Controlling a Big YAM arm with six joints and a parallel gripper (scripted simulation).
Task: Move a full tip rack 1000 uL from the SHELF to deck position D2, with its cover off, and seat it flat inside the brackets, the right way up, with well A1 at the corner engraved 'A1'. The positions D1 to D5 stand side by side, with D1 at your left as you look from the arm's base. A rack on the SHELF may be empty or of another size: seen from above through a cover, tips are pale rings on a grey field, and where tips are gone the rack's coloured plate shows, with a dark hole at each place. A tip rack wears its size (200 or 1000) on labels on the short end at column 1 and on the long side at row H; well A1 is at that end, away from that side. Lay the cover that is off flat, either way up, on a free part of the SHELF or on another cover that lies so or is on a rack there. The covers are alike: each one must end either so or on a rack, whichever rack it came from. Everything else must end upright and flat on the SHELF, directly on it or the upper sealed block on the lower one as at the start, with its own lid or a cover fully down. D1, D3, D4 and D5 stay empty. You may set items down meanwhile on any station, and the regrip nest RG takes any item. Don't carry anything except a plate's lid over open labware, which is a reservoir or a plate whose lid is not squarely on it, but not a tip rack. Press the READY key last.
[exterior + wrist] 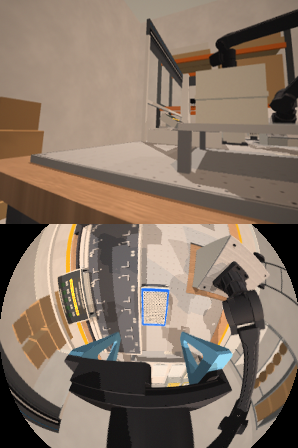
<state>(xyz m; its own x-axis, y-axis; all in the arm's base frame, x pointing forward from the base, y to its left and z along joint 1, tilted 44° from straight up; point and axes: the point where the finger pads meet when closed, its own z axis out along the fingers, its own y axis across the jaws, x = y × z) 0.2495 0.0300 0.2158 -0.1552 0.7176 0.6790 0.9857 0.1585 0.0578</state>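
Observation:
In the wrist view a blue-framed tip rack (154, 307) lies far below me; its top is a grey field speckled with pale rings. It sits just right of a dark grey strip of deck positions with white brackets (123, 280). My gripper (150, 335) is open and empty, its two blue fingertips spread wide, high above the rack and apart from it. In the exterior view only my black arm (257, 34) shows, above the shelf; the gripper itself and the rack are hidden there.
Two stacked beige blocks (231, 94) stand on the grey shelf (234, 128), which rests on legs over the perforated base plate (151, 163). The pale block right of the rack is the mount of my arm's base. A green and yellow panel (72, 296) is at the left.

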